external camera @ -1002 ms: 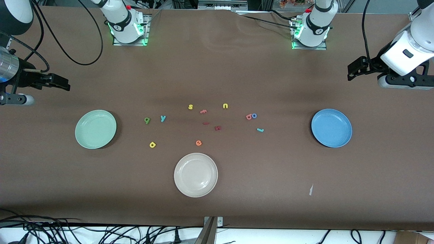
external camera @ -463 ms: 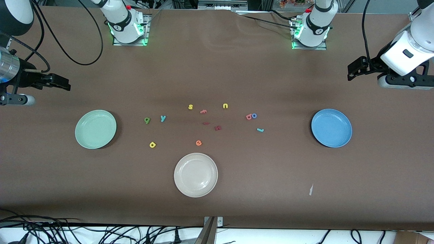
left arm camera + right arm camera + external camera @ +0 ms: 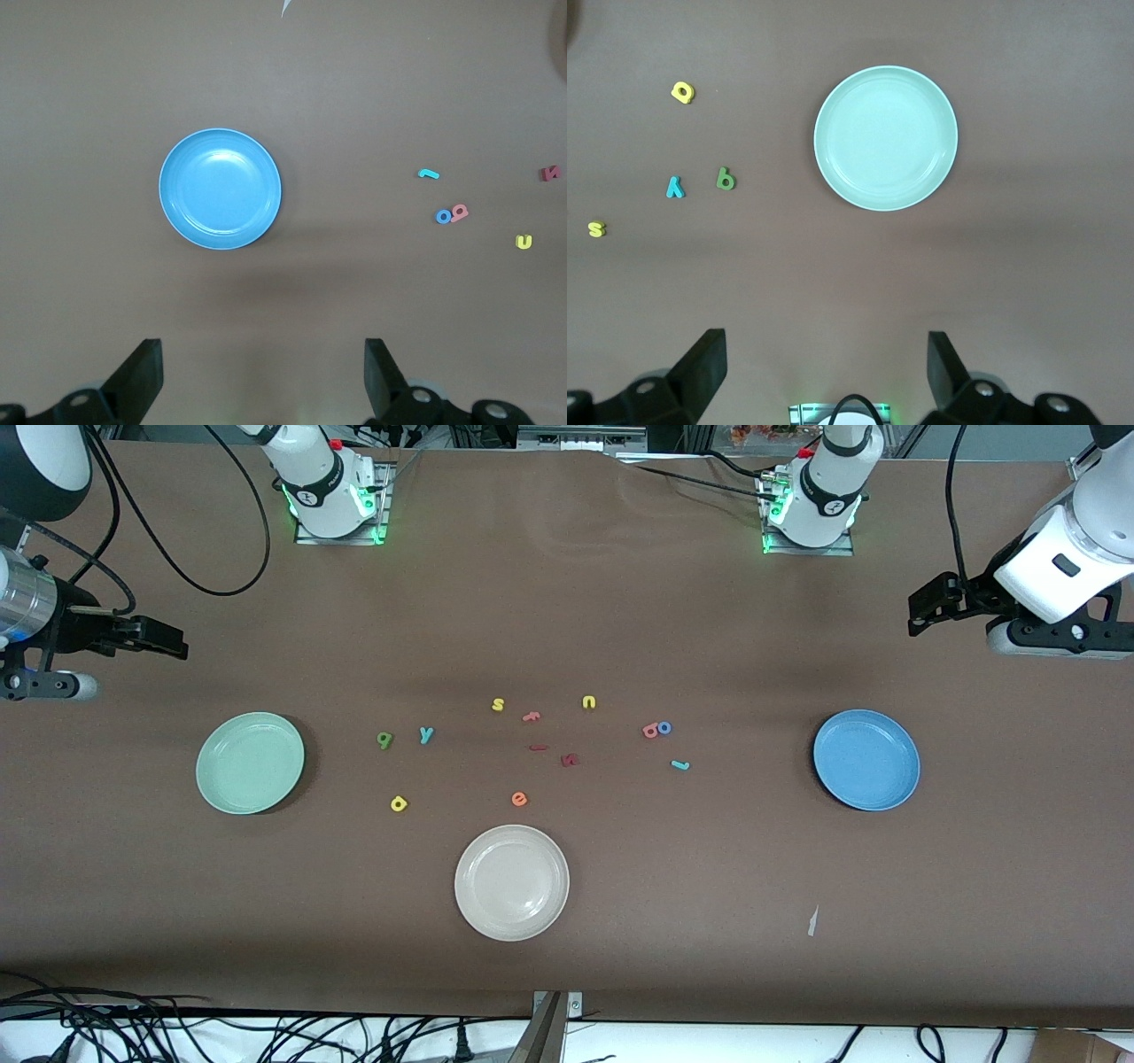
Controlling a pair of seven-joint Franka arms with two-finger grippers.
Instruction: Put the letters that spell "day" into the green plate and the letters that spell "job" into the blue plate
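The green plate (image 3: 250, 763) (image 3: 885, 137) lies toward the right arm's end, the blue plate (image 3: 866, 759) (image 3: 220, 189) toward the left arm's end. Between them lie the dark green looped letter (image 3: 384, 740) (image 3: 726, 179), teal "y" (image 3: 426, 733) (image 3: 674, 187) and yellow looped letter (image 3: 399, 804) (image 3: 682, 92). Closer to the blue plate lie the pink-red "b" (image 3: 650, 731) (image 3: 459, 212), touching the blue "o" (image 3: 664, 727) (image 3: 443, 216), and the teal "j" (image 3: 679, 764) (image 3: 428, 173). Both plates are empty. My right gripper (image 3: 177, 645) (image 3: 824, 372) and left gripper (image 3: 917, 611) (image 3: 261, 376) hang open and empty.
A cream-white plate (image 3: 511, 882) sits nearest the front camera. Mid-table lie a yellow "s" (image 3: 498, 705), a yellow "u" (image 3: 589, 702), an orange "e" (image 3: 519, 799), an orange "f" (image 3: 532, 716) and two dark red pieces (image 3: 570, 760). A paper scrap (image 3: 811, 921) lies near the front edge.
The right gripper has crept slightly toward the middle of the table. The left arm and all letters are as before.
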